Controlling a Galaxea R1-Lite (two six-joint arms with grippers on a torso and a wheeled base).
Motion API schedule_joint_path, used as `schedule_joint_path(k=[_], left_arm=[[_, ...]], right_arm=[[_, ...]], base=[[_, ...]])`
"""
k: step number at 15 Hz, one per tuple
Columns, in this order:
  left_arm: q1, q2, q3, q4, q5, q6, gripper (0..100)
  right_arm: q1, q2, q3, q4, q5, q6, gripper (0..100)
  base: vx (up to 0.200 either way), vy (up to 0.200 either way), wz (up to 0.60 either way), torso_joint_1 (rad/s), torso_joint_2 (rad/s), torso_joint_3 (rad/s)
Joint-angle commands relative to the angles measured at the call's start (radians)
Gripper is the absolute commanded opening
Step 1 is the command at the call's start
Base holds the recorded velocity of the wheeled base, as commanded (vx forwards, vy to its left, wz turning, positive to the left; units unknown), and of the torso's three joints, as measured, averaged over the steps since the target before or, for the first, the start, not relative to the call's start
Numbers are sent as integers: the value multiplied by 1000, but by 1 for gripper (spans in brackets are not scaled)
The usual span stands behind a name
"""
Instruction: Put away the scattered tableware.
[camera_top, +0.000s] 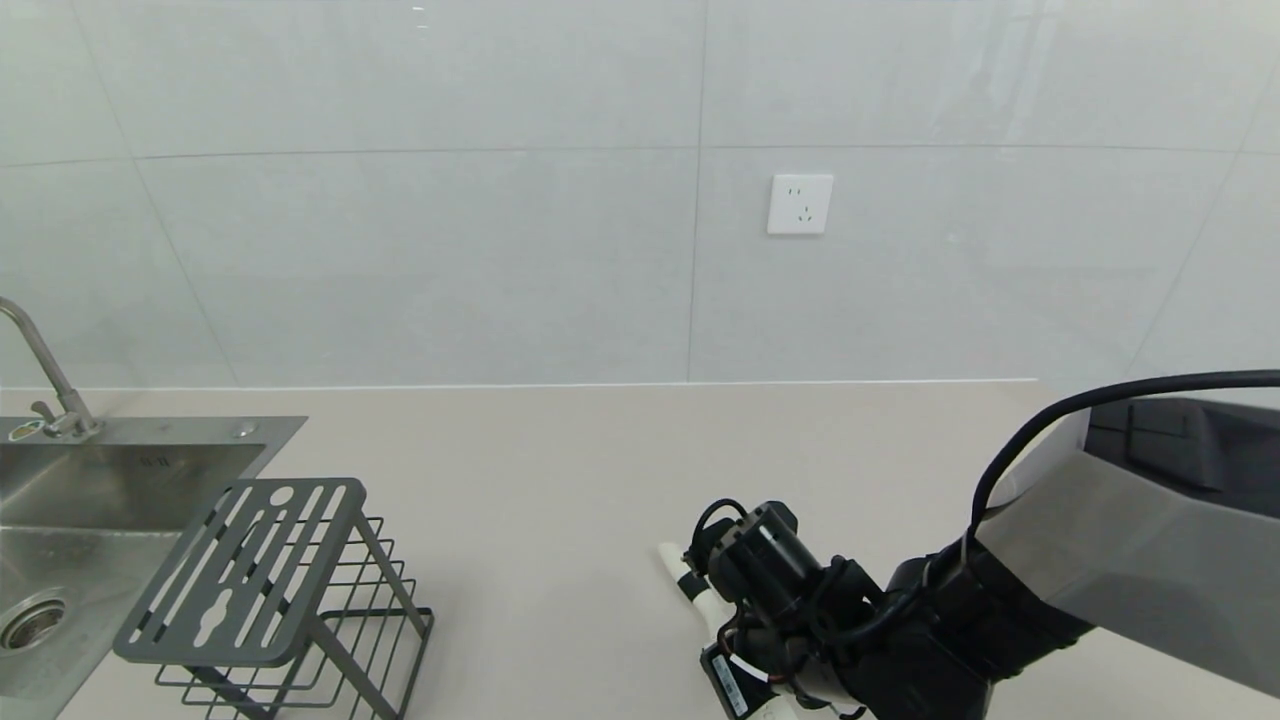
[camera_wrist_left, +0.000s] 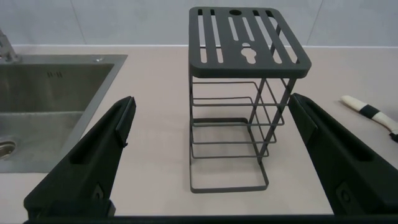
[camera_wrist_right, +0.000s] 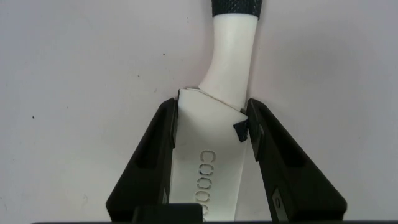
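In the head view, your right gripper (camera_top: 730, 610) is down low on the countertop (camera_top: 560, 470), over a white knife (camera_top: 683, 572) whose handle end pokes out toward the wall. The knife lies flat on the counter, well apart from the slotted knife rack (camera_top: 255, 570) that stands just beside the sink (camera_top: 90, 480). That rack is most likely where the knife belongs, so expect a lift and a carry across to your left.

In the left wrist view, your left gripper (camera_wrist_left: 211, 106) hangs released, jaws spread wide and holding nothing. It faces the knife rack (camera_wrist_left: 249, 37) from some way back, probably waiting. The knife's handle (camera_wrist_left: 364, 107) shows off to one side on the counter.

In the right wrist view, your right gripper (camera_wrist_right: 211, 109) is clenched on the white knife (camera_wrist_right: 208, 155). Its fingers (camera_wrist_right: 149, 162) press both edges of the blade just below the handle. Gripping there leaves the tip free for a slot, but the blade looks smooth, so watch for slip.
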Motion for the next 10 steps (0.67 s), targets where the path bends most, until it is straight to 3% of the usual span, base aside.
schedule_joint_path(k=[1,6,7,8,10], left_arm=[[0,1,0,1,-1,-8,100],[2,1,0,-5,-4,5,100],[18,53,-215,-209,-12,-12,100],[26,126,-314,-246,-35,-9,100],[-6,144,-347,-226,-124,-28,100]], right_arm=[[-3,-55,-8,-11,-1,-11,0],[-8,-124,-7,-13,38,-31,0],[-9,-147,-5,-13,40,-60,0],[-11,-159,-7,-13,46,-71,0],[-11,-179,-7,-16,68,-121,0]], base=[[0,0,0,0,0,0],[0,0,0,0,0,0],[0,0,0,0,0,0],[0,0,0,0,0,0],[0,0,0,0,0,0]])
